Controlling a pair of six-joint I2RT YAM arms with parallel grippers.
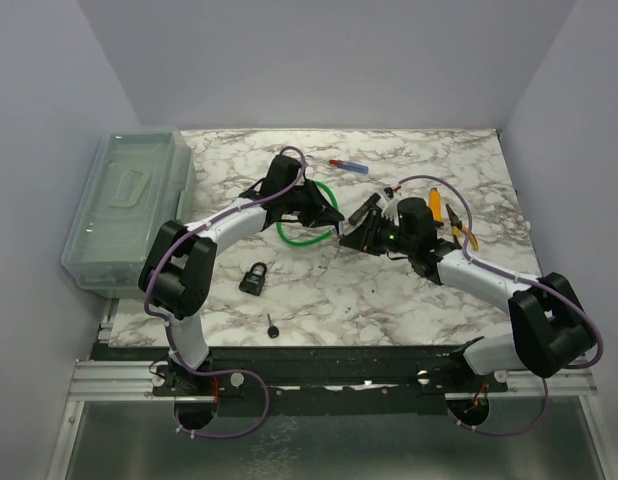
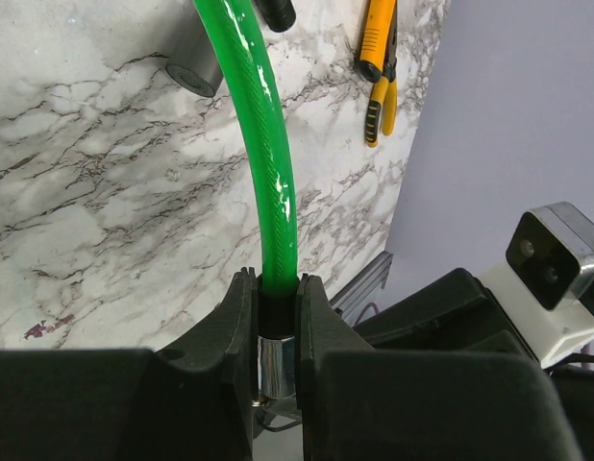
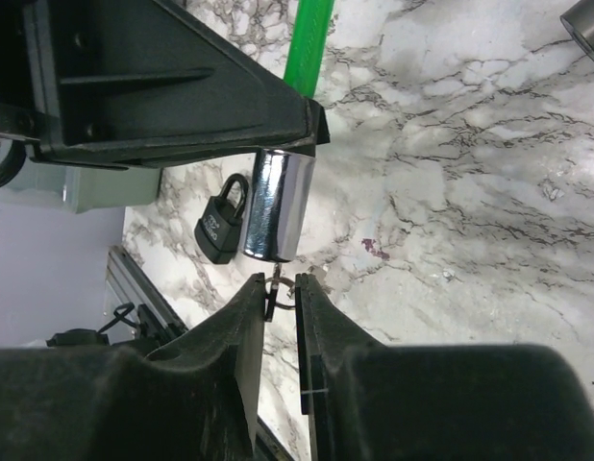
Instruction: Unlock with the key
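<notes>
Item under examination: the chrome lock barrel (image 3: 276,216) of a cable lock, held clear of the marble table (image 1: 409,290) at mid-frame in the overhead view. In the right wrist view its long axis runs close to vertical, and its free end face points down toward the right claw (image 3: 280,300). That claw is closing on a small key (image 3: 275,284), whose tip stands directly below the end face and nearly in line with the axis. Whether the tip has entered the keyway cannot be determined. The left claw (image 2: 276,293) is clenched on the barrel's collar where the green cable (image 2: 268,144) emerges, steadying it. The right arm is the one positioned for insertion, and in my judgement the coming move depends on keeping the key coaxial with the barrel. A black padlock (image 1: 254,277) lies on the table at lower left of centre. Below it is a small dark item (image 1: 273,328), possibly another key. Yellow pliers (image 1: 436,210) and a screwdriver (image 1: 349,166) lie farther up the frame. A clear lidded bin (image 1: 119,240) stands at far left, closed, and no contents are discernible.
</notes>
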